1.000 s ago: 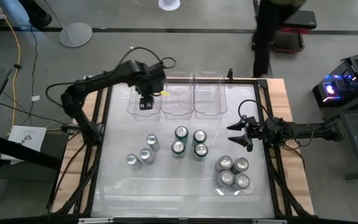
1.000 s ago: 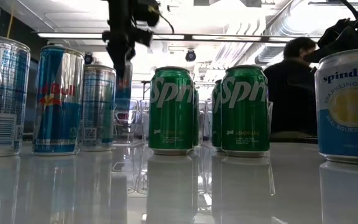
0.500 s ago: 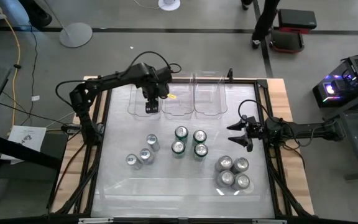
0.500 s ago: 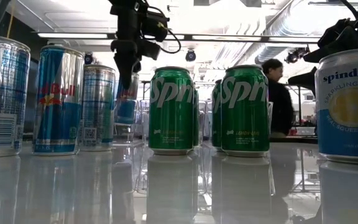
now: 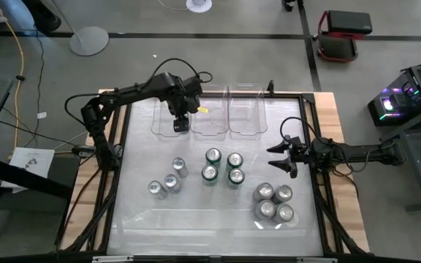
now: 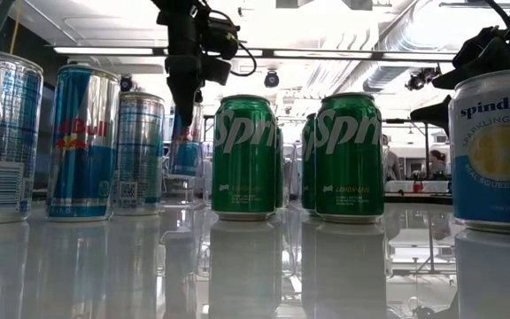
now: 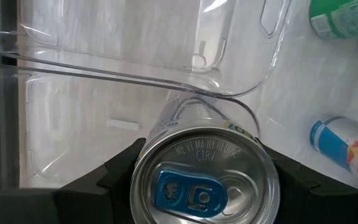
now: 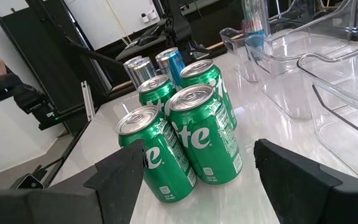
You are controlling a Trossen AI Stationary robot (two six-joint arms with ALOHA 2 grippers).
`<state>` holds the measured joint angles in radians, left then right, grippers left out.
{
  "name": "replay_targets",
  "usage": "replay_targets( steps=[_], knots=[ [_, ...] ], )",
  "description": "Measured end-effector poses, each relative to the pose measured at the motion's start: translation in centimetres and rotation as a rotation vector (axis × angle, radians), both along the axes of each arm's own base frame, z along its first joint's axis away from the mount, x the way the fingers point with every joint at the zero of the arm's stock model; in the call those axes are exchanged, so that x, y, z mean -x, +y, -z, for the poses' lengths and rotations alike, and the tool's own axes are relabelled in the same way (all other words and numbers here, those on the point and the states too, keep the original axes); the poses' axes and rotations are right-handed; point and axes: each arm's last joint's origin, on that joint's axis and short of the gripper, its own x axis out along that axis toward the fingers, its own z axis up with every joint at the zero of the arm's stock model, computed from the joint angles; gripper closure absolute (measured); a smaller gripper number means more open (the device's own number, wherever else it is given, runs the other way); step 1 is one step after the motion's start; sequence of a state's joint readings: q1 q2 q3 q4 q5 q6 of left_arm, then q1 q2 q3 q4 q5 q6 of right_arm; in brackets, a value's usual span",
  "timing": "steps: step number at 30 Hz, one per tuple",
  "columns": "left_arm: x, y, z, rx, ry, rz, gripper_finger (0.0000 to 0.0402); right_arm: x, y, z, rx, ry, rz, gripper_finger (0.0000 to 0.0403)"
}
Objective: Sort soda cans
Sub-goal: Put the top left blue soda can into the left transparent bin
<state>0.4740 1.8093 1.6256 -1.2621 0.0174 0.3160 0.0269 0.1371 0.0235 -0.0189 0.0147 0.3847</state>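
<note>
Since a second ago, my left gripper [image 5: 180, 123] has shifted from the left clear bin's [image 5: 161, 126] middle toward its right side, lower inside it, fingers clamped on a blue Red Bull can [image 7: 205, 181]. Three more Red Bull cans [image 5: 167, 180] stand on the table's left, four green Sprite cans [image 5: 223, 167] in the middle, four Spindrift cans [image 5: 274, 202] at right. My right gripper [image 5: 275, 158] hovers near the table's right edge, fingers apart, holding nothing.
</note>
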Motion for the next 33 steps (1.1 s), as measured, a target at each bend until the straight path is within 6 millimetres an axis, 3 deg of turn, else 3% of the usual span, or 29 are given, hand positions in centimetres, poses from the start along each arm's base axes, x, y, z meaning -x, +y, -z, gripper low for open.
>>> replay_targets(
  steps=[5, 17, 33],
  knots=[
    [0.3, -0.2, 1.9, 0.019, 0.024, 0.009, 0.0171, 0.0, 0.0, 0.0, 0.000, 0.000, 0.000, 0.0112],
    [0.8, -0.5, 4.0, 0.034, 0.054, 0.011, 0.0166, 0.0, 0.0, 0.0, 0.000, 0.000, 0.000, 0.0112],
    [1.0, -0.6, 4.6, 0.038, 0.068, -0.031, 0.0138, 0.0, 0.0, 0.0, 0.000, 0.000, 0.000, 0.0112]
  ],
)
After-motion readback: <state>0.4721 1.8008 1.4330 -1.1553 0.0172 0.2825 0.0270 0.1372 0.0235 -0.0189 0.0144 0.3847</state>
